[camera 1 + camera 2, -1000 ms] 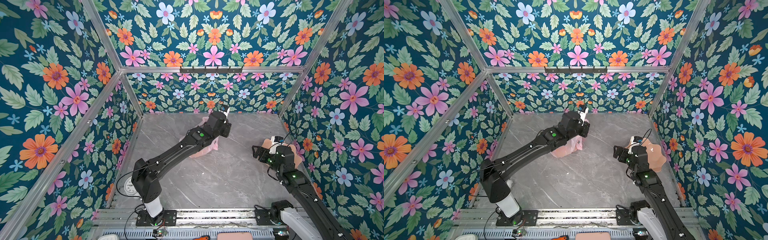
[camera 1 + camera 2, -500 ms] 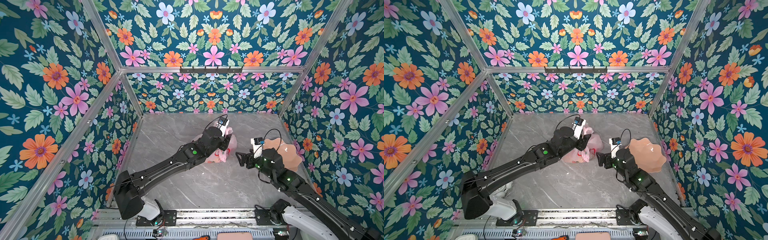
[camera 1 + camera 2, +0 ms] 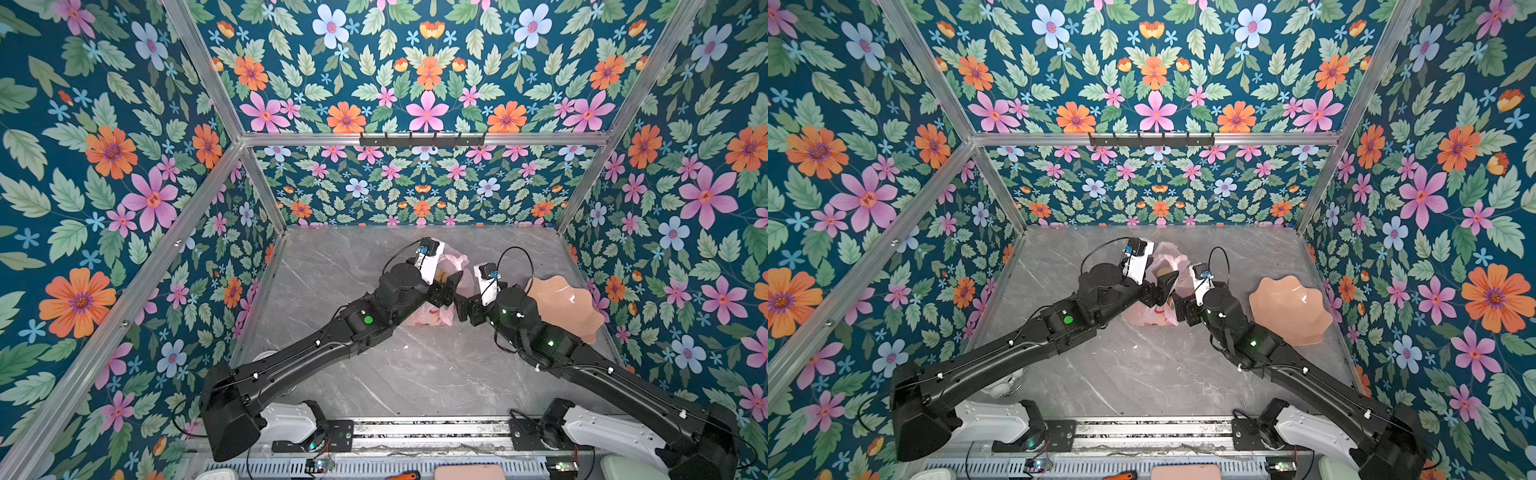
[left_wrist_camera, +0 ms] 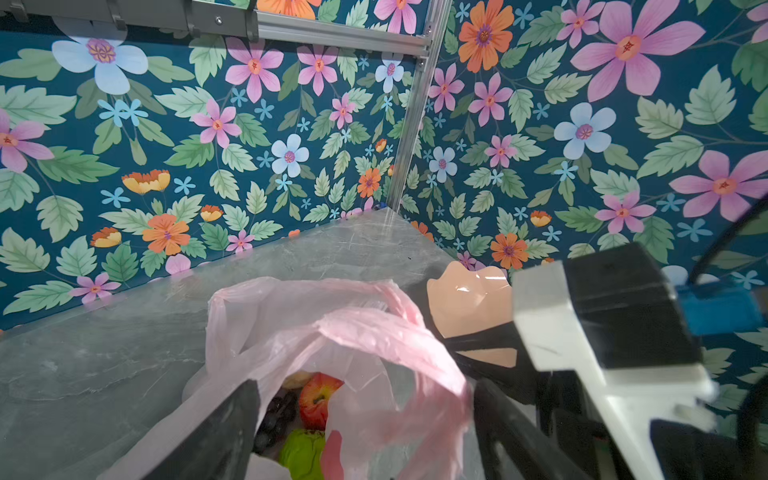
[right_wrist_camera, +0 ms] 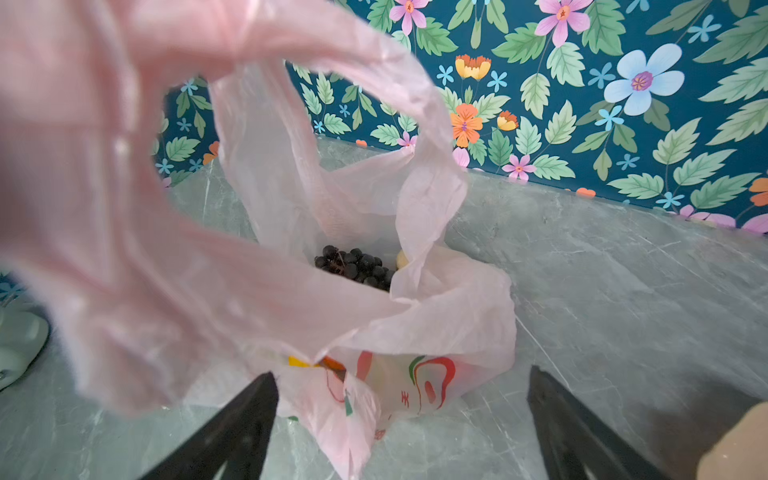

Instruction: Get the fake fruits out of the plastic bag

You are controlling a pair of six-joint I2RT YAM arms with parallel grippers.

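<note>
The pale pink plastic bag (image 3: 428,318) (image 3: 1148,316) sits on the grey table between both grippers. In the left wrist view its mouth (image 4: 332,307) gapes. Inside lie fake fruits: a red apple (image 4: 318,399), dark grapes (image 4: 276,415), a green fruit (image 4: 303,453) and a beige piece (image 4: 297,379). My left gripper (image 4: 365,432) (image 3: 453,284) is open, with the bag's loose rim between its fingers. My right gripper (image 5: 401,428) (image 3: 462,307) is open at the bag's printed side (image 5: 415,374). Grapes (image 5: 353,266) show there too. A blurred handle loop hangs close to that camera.
A peach-pink scalloped bowl (image 3: 565,307) (image 3: 1291,309) (image 4: 469,299) stands just right of the right wrist. A white round object (image 3: 1003,386) lies near the left arm's base. Floral walls close in the table on three sides, with a hook rail (image 3: 422,139) on the back wall.
My left gripper brought the bag rightwards to the table's middle and has opened. The right gripper moved left from the bowl up to the bag.
</note>
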